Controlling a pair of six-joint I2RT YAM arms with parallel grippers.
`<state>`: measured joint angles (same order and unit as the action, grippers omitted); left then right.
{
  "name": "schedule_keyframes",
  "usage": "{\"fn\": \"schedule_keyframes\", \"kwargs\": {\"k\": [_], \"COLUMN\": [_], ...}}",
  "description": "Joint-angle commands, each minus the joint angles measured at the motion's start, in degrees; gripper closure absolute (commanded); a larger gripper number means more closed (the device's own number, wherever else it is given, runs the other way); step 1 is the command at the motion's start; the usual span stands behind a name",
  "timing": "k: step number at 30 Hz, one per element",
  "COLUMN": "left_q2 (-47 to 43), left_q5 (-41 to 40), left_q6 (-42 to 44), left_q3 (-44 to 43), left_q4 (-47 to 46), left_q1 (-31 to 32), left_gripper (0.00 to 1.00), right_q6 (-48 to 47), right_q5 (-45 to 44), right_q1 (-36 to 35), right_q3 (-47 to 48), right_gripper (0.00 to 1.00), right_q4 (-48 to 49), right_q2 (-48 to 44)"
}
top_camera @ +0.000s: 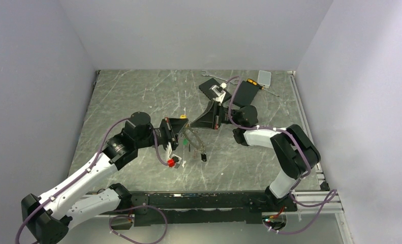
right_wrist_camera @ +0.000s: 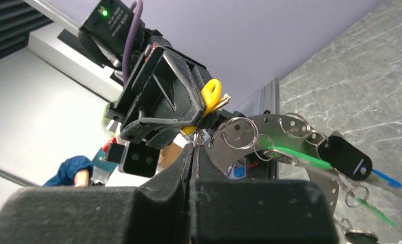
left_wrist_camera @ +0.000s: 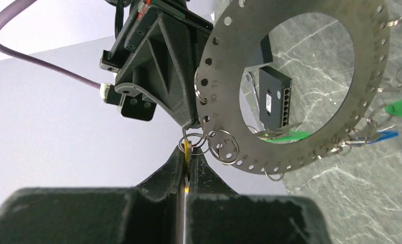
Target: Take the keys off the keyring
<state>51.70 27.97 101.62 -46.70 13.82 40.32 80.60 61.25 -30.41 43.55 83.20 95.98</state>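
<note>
The keyring (left_wrist_camera: 224, 89) is a flat grey metal hoop with numbered holes and small split rings, held in the air between both arms; it also shows in the right wrist view (right_wrist_camera: 270, 133). My left gripper (left_wrist_camera: 188, 150) is shut on a yellow key (right_wrist_camera: 211, 94) that hangs from a split ring at the hoop's rim. My right gripper (right_wrist_camera: 194, 147) is shut on a split ring at the hoop's edge right beside it. Green (right_wrist_camera: 295, 155), black (right_wrist_camera: 348, 158) and blue (left_wrist_camera: 387, 135) keys dangle from the hoop. A red plug sits on the cable by the left gripper (top_camera: 182, 130).
Two black flat boxes (top_camera: 212, 90) (top_camera: 244, 93) lie behind the right arm. A silver wrench (top_camera: 211, 76), an orange-handled tool (top_camera: 252, 81) and a clear small case (top_camera: 264, 77) lie at the far edge. A small black piece (top_camera: 203, 157) sits below the keyring.
</note>
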Motion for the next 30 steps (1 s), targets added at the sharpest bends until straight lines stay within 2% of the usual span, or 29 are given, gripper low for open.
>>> {"fn": "schedule_keyframes", "kwargs": {"k": [1,7,11,19,30], "left_q2": [0.7,2.1,2.8,3.1,3.7], "left_q5": [-1.5,-4.4,-5.9,-8.2,-9.9], "left_q6": [4.0,3.8,2.8,0.6,-4.1], "left_q3": [1.4,2.2,1.1,-2.4,-8.8], "left_q4": [-3.4,-6.0,-6.2,-3.6,3.8], "left_q1": [0.8,2.9,4.9,6.9,6.9], "left_gripper": [1.00,1.00,1.00,1.00,1.00], "right_q6": [0.8,0.9,-2.5,-11.6,-17.2], "right_q5": [-6.4,-7.7,-8.2,-10.4,-10.8], "right_q1": [0.3,0.1,0.0,0.0,0.1], "right_q3": [0.0,-0.5,-0.9,-1.9,-1.5], "right_gripper": [1.00,1.00,1.00,1.00,1.00], "right_q4": [1.9,-0.2,-3.8,-16.0,-22.6], "right_q2": [-5.0,-5.8,-6.7,-10.4,-11.0]}}
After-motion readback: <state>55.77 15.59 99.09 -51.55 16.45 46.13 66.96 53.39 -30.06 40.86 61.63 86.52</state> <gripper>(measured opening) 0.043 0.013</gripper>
